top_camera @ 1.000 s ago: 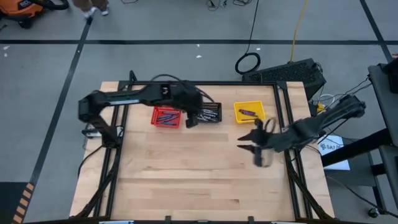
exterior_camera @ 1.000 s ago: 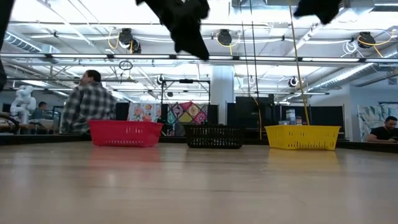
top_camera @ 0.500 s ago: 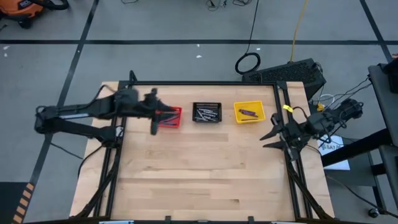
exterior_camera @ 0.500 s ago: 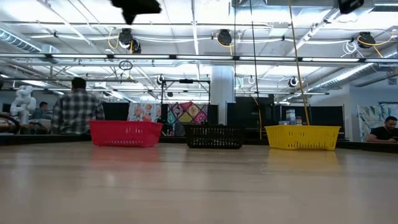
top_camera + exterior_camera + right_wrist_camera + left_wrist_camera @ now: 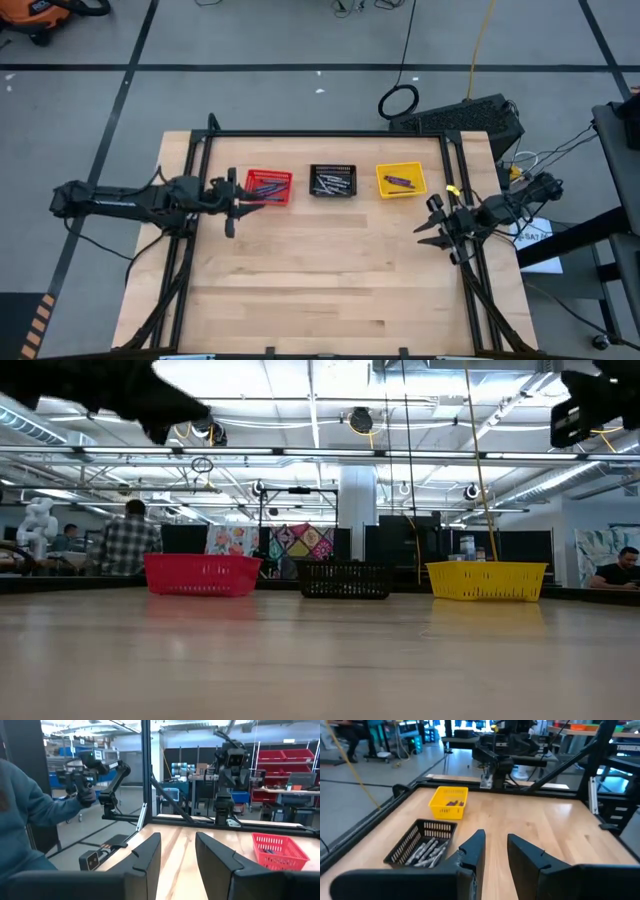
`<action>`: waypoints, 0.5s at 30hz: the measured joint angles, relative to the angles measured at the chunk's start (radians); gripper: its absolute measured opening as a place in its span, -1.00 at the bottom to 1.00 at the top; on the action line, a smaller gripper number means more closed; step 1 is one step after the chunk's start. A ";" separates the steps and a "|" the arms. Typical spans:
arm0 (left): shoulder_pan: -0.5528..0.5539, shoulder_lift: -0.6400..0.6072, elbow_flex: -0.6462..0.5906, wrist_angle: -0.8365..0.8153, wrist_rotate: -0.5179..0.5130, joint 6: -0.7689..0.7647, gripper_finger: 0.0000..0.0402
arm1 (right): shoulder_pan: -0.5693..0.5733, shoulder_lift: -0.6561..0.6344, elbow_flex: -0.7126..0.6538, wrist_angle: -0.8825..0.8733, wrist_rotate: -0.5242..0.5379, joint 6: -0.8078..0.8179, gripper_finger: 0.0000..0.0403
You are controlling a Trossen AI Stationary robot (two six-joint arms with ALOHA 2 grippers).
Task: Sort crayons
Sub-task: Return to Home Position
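- Along the worktop's [image 5: 320, 285] far edge, crayons [image 5: 332, 182] lie in the red basket [image 5: 289, 181], black basket [image 5: 312, 181] and yellow basket [image 5: 400, 166].
- Left tool [image 5: 236, 200] hovers just left of the red basket, released, empty.
- Right tool [image 5: 428, 220] hangs over the worktop's right edge, released, empty.

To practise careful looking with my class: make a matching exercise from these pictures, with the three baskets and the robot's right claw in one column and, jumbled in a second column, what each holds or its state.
Column one:
1. red basket
2. black basket
3. yellow basket
4. right claw

Column two:
A. holds grey-silver crayons
B. open and empty, near the right side of the table
C. holds blue crayons
D. holds a few dark purplish crayons

Pairs: 1-C, 2-A, 3-D, 4-B.
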 joint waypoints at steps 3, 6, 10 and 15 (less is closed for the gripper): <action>-0.015 -0.042 -0.103 0.074 -0.030 -0.020 -0.58 | 0.000 -0.028 -0.043 0.009 0.000 -0.001 -0.46; -0.026 -0.077 -0.188 0.118 -0.035 -0.031 -0.58 | 0.000 -0.022 -0.053 0.006 -0.002 -0.007 -0.46; -0.037 -0.120 -0.268 0.136 -0.035 -0.060 -0.58 | 0.000 -0.025 -0.062 0.005 -0.003 -0.006 -0.46; -0.065 -0.158 -0.346 0.204 -0.035 -0.070 -0.58 | 0.000 -0.025 -0.105 0.015 -0.004 0.024 -0.46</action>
